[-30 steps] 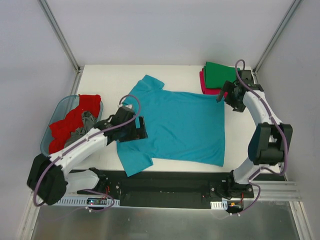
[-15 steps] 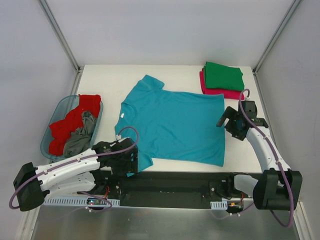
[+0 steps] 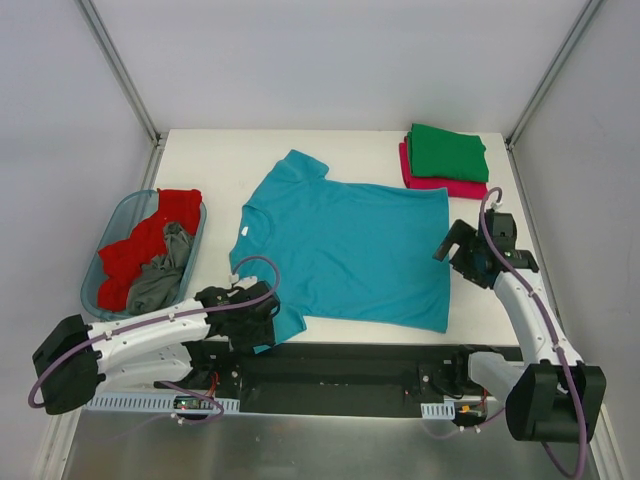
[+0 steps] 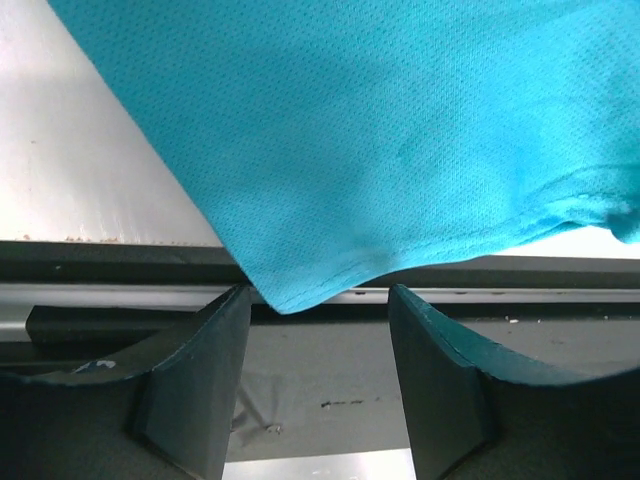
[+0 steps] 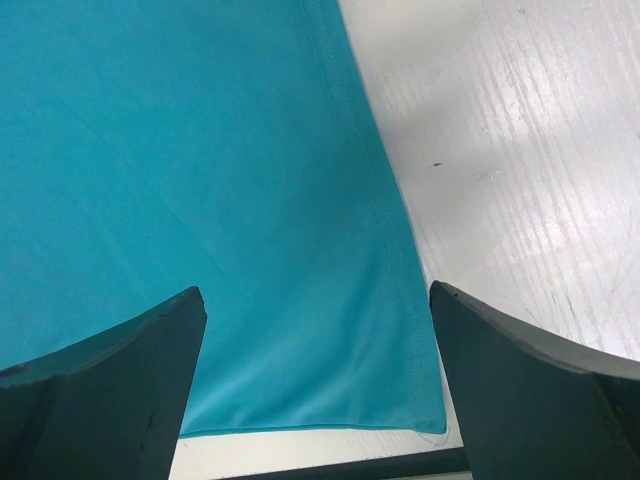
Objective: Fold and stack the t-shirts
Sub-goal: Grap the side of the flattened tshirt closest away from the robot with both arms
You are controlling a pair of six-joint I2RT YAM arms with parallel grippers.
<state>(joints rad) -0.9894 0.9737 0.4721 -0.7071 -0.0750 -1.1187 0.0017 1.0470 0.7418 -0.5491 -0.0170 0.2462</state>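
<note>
A teal t-shirt [image 3: 350, 245] lies spread flat on the white table [image 3: 215, 165]. A folded green t-shirt [image 3: 447, 152] sits on a folded pink-red t-shirt [image 3: 445, 186] at the back right. A red t-shirt [image 3: 150, 238] and a grey t-shirt [image 3: 160, 282] lie crumpled in the basket. My left gripper [image 3: 262, 322] is open and empty at the teal shirt's near sleeve [image 4: 400, 130], whose tip hangs over the table's front edge just ahead of the jaws [image 4: 318, 345]. My right gripper [image 3: 452, 246] is open and empty, low over the shirt's right hem [image 5: 200, 200], its jaws [image 5: 315, 370] well behind the near corner.
A translucent blue basket [image 3: 103, 250] stands at the table's left edge. A black rail [image 3: 340, 365] runs along the front edge, also seen in the left wrist view [image 4: 120, 262]. Grey walls and metal posts enclose the table.
My left arm swung from the shirt's left edge down to the near sleeve at the front edge. My right arm moved from beside the folded stack to the shirt's right hem.
</note>
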